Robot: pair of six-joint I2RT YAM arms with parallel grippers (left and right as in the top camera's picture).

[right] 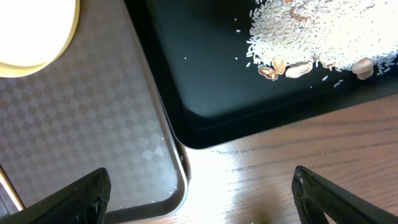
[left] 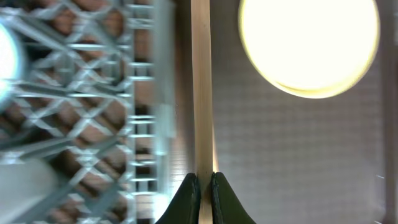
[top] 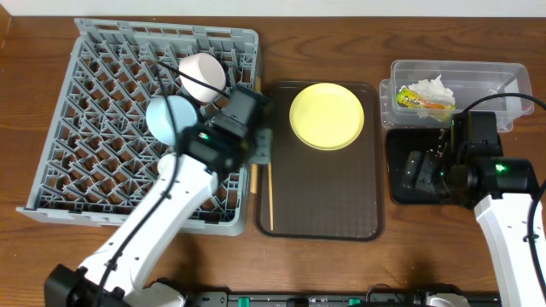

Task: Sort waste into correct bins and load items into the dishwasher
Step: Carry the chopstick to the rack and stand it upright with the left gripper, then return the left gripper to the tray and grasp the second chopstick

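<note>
While the left gripper (left: 204, 182) is pinched tight on the chopsticks (left: 201, 93), we honestly can't tell if it has one stick or both, it just reads as one strip of pale wood. That wood runs straight out ahead of the fingertips, along the left edge of the brown serving tray (left: 292, 162). Immediately left of this gripper is the wall of the grey dish rack (left: 93, 118). Ahead and to the right, the yellow plate (left: 309, 43) lies flat on the serving tray. Further left, inside the rack, we've got the light-blue bowl (top: 166, 119), and the white bowl (top: 203, 75) is just past it, towards the rack's far side.

Over on the other side, the right gripper (right: 200, 186) has its jaws spread wide with nothing between them. It hangs over bare wooden counter (right: 261, 174), right by the spot where the corners of the two trays nearly meet. Ahead and to its right is the glossy black tray (right: 205, 74), and deeper into that tray is the pile of white rice (right: 317, 28), a few nut-like bits at the near edge of the pile. Beyond the black tray from this gripper is the clear tub (top: 503, 81), and in it we see the green-and-orange wrapper (top: 424, 101) with the crumpled white tissue (top: 432, 85) touching it on the far side.
</note>
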